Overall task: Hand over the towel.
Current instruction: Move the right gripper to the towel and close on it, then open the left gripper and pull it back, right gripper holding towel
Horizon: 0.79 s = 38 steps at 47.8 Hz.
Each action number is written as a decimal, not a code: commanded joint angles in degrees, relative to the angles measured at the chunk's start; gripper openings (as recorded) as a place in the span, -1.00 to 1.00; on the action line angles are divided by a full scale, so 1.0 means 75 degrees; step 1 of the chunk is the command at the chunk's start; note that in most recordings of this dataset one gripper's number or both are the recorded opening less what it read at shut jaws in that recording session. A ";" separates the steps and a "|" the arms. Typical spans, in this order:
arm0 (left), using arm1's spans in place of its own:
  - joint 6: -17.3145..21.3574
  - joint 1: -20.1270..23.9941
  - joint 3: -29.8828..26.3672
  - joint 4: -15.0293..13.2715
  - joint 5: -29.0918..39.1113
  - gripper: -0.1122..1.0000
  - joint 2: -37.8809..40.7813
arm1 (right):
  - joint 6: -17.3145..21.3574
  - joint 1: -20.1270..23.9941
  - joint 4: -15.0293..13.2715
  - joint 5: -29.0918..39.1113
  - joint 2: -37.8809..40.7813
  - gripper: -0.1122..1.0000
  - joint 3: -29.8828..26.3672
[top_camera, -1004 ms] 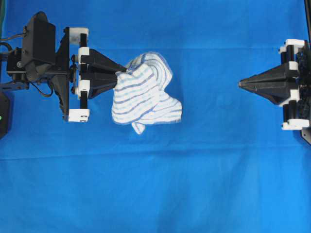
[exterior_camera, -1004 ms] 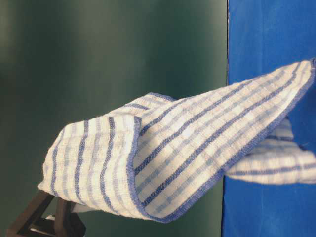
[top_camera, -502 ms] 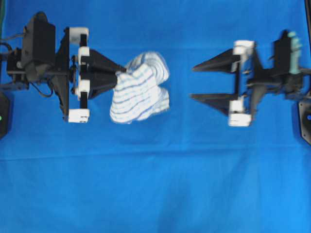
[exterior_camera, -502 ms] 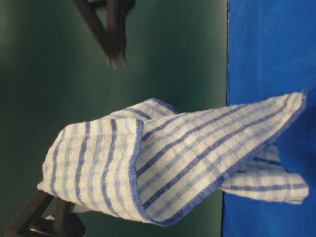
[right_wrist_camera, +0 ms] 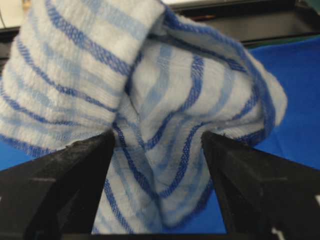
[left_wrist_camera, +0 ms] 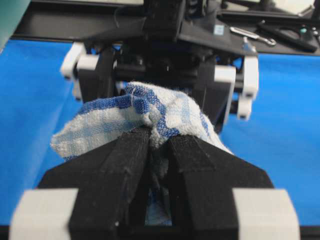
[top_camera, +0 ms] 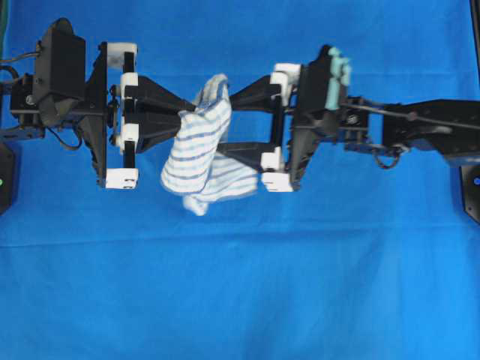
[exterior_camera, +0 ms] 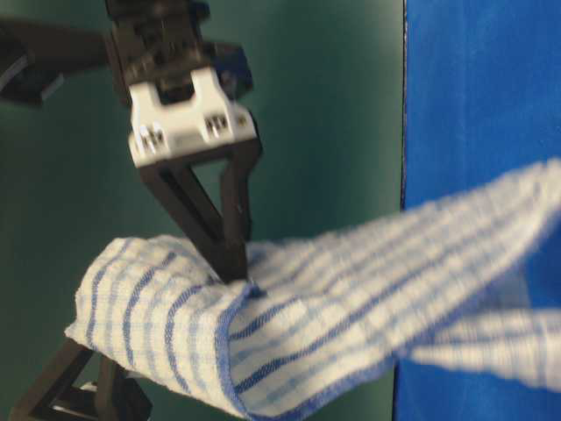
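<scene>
The towel, white with blue check stripes, hangs above the table from my left gripper, which is shut on its upper edge. In the left wrist view the jaws pinch a fold of the towel. My right gripper is open, with one finger on each side of the towel's upper part. In the right wrist view the towel fills the gap between the open jaws. In the table-level view the right gripper's fingers touch the top of the towel.
A large plain blue cloth covers the table. The right arm stretches across from the right edge. The left arm's body sits at the far left. A dark green backdrop stands behind.
My right gripper has opened and travelled left across the table until its fingers straddle the towel. The towel has bunched narrower. The left gripper has stayed in place.
</scene>
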 commanded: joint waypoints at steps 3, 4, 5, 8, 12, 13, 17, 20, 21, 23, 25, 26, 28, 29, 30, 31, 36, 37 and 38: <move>0.0023 -0.0023 -0.0047 -0.0023 -0.0082 -0.71 -0.0094 | -0.0012 -0.0012 0.0023 0.0012 -0.0012 0.49 -0.0316; 0.0023 -0.0023 -0.0047 -0.0012 -0.0082 -0.71 -0.0094 | -0.0012 -0.0012 0.0023 0.0012 -0.0012 0.49 -0.0328; 0.0023 -0.0023 -0.0035 -0.0023 -0.0094 -0.71 -0.0094 | -0.0012 -0.0012 0.0023 0.0012 0.0000 0.49 -0.0340; 0.0035 -0.0023 -0.0023 -0.0023 -0.0082 -0.71 -0.0094 | -0.0012 -0.0012 0.0023 0.0012 0.0000 0.49 -0.0340; 0.0035 -0.0023 -0.0035 -0.0023 -0.0082 -0.71 -0.0105 | -0.0012 -0.0023 0.0023 0.0012 0.0012 0.48 -0.0352; 0.0035 -0.0023 -0.0023 -0.0023 -0.0082 -0.71 -0.0094 | -0.0012 -0.0023 0.0035 -0.0012 0.0000 0.48 -0.0352; 0.0035 -0.0023 -0.0023 -0.0023 -0.0082 -0.71 -0.0105 | -0.0012 -0.0047 0.0070 -0.0035 0.0000 0.45 -0.0352; 0.0035 -0.0023 -0.0012 -0.0012 -0.0082 -0.71 -0.0105 | -0.0012 -0.0059 0.0059 -0.0012 0.0012 0.30 -0.0352; 0.0035 -0.0023 -0.0023 -0.0023 -0.0082 -0.71 -0.0105 | -0.0012 -0.0059 0.0059 0.0012 0.0000 0.22 -0.0352; 0.0035 -0.0035 -0.0012 -0.0023 -0.0094 -0.71 -0.0105 | -0.0070 -0.0059 0.0047 0.0012 0.0012 0.01 -0.0352; 0.0035 -0.0035 -0.0023 -0.0023 -0.0082 -0.71 -0.0105 | -0.0070 -0.0059 0.0047 0.0035 0.0000 -0.21 -0.0340; 0.0035 -0.0047 -0.0023 -0.0023 -0.0094 -0.71 -0.0105 | -0.0082 -0.0059 0.0035 0.0059 0.0000 -0.32 -0.0352; 0.0035 -0.0047 -0.0023 -0.0023 -0.0094 -0.71 -0.0105 | -0.0094 -0.0059 0.0023 0.0129 0.0000 -0.58 -0.0352; 0.0047 -0.0047 -0.0035 -0.0023 -0.0094 -0.71 -0.0094 | -0.0094 -0.0059 0.0023 0.0176 0.0000 -0.67 -0.0352; 0.0047 -0.0047 -0.0035 -0.0023 -0.0094 -0.71 -0.0094 | -0.0094 -0.0059 0.0023 0.0211 0.0000 -0.72 -0.0352; 0.0047 -0.0047 -0.0047 -0.0023 -0.0094 -0.71 -0.0094 | -0.0094 -0.0059 0.0023 0.0234 0.0000 -0.73 -0.0352; 0.0000 -0.0047 -0.0059 -0.0023 -0.0141 -0.71 -0.0059 | -0.0094 -0.0059 0.0023 0.0316 0.0000 -0.73 -0.0363; 0.0000 -0.0047 -0.0070 -0.0023 -0.0152 -0.71 -0.0059 | -0.0094 -0.0059 0.0012 0.0316 0.0000 -0.73 -0.0363; 0.0012 -0.0047 -0.0070 -0.0023 -0.0152 -0.71 -0.0047 | -0.0094 -0.0059 0.0012 0.0316 0.0000 -0.73 -0.0363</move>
